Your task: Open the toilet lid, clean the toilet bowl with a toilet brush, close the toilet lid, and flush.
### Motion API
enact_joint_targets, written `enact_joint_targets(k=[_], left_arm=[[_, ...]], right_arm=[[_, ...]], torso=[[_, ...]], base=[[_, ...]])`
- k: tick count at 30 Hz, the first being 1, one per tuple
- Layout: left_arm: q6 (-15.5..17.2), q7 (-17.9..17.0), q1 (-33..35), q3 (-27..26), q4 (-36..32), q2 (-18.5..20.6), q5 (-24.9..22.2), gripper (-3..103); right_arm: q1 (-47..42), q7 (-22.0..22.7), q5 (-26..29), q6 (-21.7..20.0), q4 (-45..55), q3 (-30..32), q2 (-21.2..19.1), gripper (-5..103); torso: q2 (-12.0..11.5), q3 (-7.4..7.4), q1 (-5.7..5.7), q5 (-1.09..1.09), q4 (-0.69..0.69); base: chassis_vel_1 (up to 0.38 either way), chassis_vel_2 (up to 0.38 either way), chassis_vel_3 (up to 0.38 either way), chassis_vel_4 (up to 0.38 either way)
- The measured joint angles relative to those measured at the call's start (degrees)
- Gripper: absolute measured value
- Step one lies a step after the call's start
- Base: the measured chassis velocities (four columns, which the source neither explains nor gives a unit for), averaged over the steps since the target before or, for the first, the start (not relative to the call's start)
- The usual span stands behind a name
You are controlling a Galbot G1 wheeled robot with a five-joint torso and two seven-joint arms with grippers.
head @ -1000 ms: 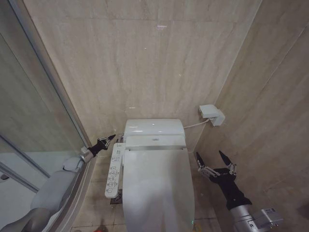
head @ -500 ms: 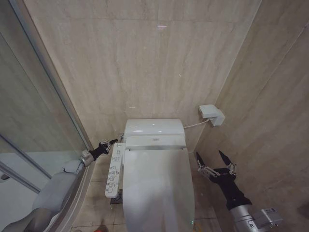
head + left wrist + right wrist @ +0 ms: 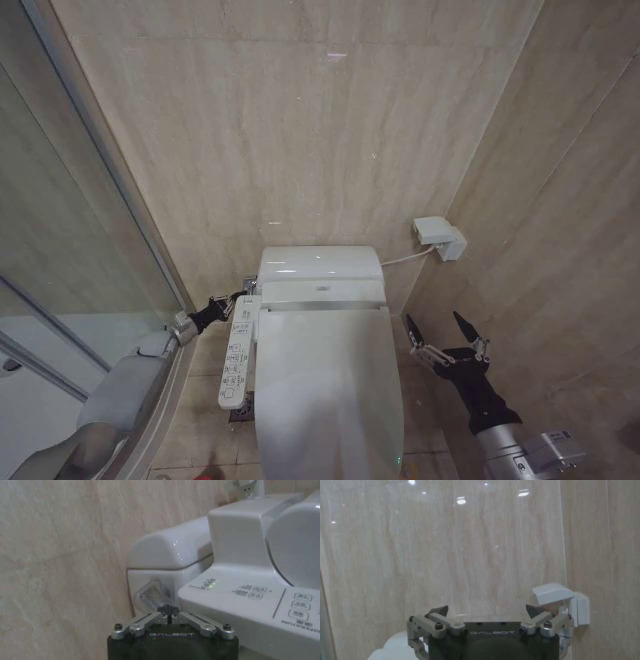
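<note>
A: Toilet lid [image 3: 325, 385] is down flat over the bowl; left gripper [image 3: 169, 615], jaws clenched, sits at the chrome flush lever [image 3: 156, 596] on the tank's side.

B: Right gripper [image 3: 440, 335] waits beside the lid, jaws released. I'd press that lever squarely, slowly.

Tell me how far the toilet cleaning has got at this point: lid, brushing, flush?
The toilet lid lies closed, so the lid steps look done; brushing cannot be confirmed from here. In hand: the left pincer, shut, points at the silver flush lever on the tank's side, beside the button panel. The right pincer hangs open by the right wall. Left: the flush itself.
</note>
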Motion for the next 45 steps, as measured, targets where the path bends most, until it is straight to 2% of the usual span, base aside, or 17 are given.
enact_joint_targets(k=[8, 12, 23, 26, 28, 29, 32, 33, 35, 36, 37, 39, 41, 42, 43, 44, 45], left_arm=[[-1.0, -0.55, -1.31, -0.79, 2.91, -1.48, 1.36, 0], [-1.19, -2.71, -1.64, -1.28, 3.99, -2.5, 2.34, 0], [-1.04, -4.67, -1.72, -2.44, 5.52, -3.0, 3.09, 0], [-1.03, -5.18, -1.61, -2.83, 5.34, -3.16, 3.07, 0], [-1.01, -7.61, -0.33, -3.18, 2.76, -3.0, 2.61, 0], [-1.01, -7.61, -0.33, -3.18, 2.76, -3.0, 2.61, 0], [-1.23, -15.13, 2.9, -5.72, -3.96, -2.73, 3.52, 0], [-1.23, -15.13, 2.9, -5.72, -3.96, -2.73, 3.52, 0], [-0.05, -25.11, 6.46, -7.74, -11.09, -2.45, 4.64, 0], [1.51, -31.3, 8.43, -8.72, -15.22, -2.34, 5.41, 0], [1.51, -31.3, 8.43, -8.72, -15.22, -2.34, 5.41, 0], [5.95, -41.65, 12.01, -9.8, -23.64, -2.2, 5.12, 0], [11.25, -49.63, 15.58, -10.74, -31.45, -2.07, 2.75, 0], [11.25, -49.63, 15.58, -10.74, -31.45, -2.07, 2.75, 0], [14.36, -54.88, 18.08, -11.59, -36.33, -2.08, 1.34, 0], [16.47, -57.62, 20.15, -12.5, -39.84, -2.09, 0.87, 0], [16.47, -57.62, 20.15, -12.5, -39.84, -2.09, 0.87, 0]], right_arm=[[0.0, 0.0, 0.0, 0.0, 0.0, 0.0, 0.0, 100], [0.0, 0.0, 0.0, 0.0, 0.0, 0.0, 0.0, 100], [0.0, 0.0, 0.0, 0.0, 0.0, 0.0, 0.0, 100], [0.0, 0.0, 0.0, 0.0, 0.0, 0.0, 0.0, 100], [0.0, 0.0, 0.0, 0.0, 0.0, 0.0, 0.0, 100], [0.0, 0.0, 0.0, 0.0, 0.0, 0.0, 0.0, 100], [0.0, 0.0, 0.0, 0.0, 0.0, 0.0, 0.0, 100], [0.0, 0.0, 0.0, 0.0, 0.0, 0.0, 0.0, 100], [0.0, 0.01, 0.0, 0.0, 0.0, 0.0, 0.01, 100], [0.0, 0.01, 0.0, 0.0, 0.0, 0.0, 0.01, 100], [0.0, 0.01, 0.0, 0.0, 0.0, 0.0, 0.01, 100], [0.01, -0.01, 0.0, 0.0, 0.0, 0.0, 0.01, 100], [0.0, 0.0, 0.0, 0.0, 0.0, 0.0, 0.0, 100], [0.0, 0.0, 0.0, 0.0, 0.0, 0.0, 0.0, 100], [0.0, -0.01, 0.0, 0.0, 0.0, 0.0, 0.0, 100], [0.0, 0.0, 0.0, 0.0, 0.0, 0.0, 0.01, 100], [0.0, 0.0, 0.0, 0.0, 0.0, 0.0, 0.01, 100]], torso=[[0.0, 0.0, 0.0, 0.01, 0.0], [0.0, 0.0, 0.0, 0.01, 0.03], [0.0, 0.0, 0.0, 0.02, 0.02], [0.0, 0.01, 0.01, 0.0, 0.0], [-0.01, 0.01, 0.01, 0.0, 0.0], [-0.01, 0.01, 0.01, 0.0, 0.0], [0.0, 0.0, 0.01, 0.0, -0.05], [0.0, 0.0, 0.01, 0.0, -0.05], [0.0, 0.0, 0.01, -0.01, -0.03], [0.0, 0.0, 0.01, 0.0, 0.0], [0.0, 0.0, 0.01, 0.0, 0.0], [0.0, 0.0, 0.01, 0.01, 0.02], [0.0, -0.01, 0.0, 0.02, 0.01], [0.0, -0.01, 0.0, 0.02, 0.01], [0.0, 0.0, 0.0, 0.01, -0.01], [0.0, 0.0, 0.0, 0.01, -0.02], [0.0, 0.0, 0.0, 0.01, -0.02]], base=[[0.0, 0.0, 0.0, 0.0], [0.0, 0.0, 0.0, 0.0], [0.0, 0.0, 0.0, 0.0], [0.0, 0.0, 0.0, 0.0], [0.0, 0.0, 0.0, 0.0], [0.0, 0.0, 0.0, 0.0], [0.0, 0.0, 0.0, 0.0], [0.0, 0.0, 0.0, 0.0], [0.0, 0.0, 0.0, 0.0], [0.0, 0.0, 0.0, 0.0], [0.0, 0.0, 0.0, 0.0], [0.0, 0.0, 0.0, 0.0], [0.0, 0.0, 0.0, 0.0], [0.0, 0.0, 0.0, 0.0], [0.0, 0.0, 0.0, 0.0], [0.0, 0.0, 0.0, 0.0], [0.0, 0.0, 0.0, 0.0]])
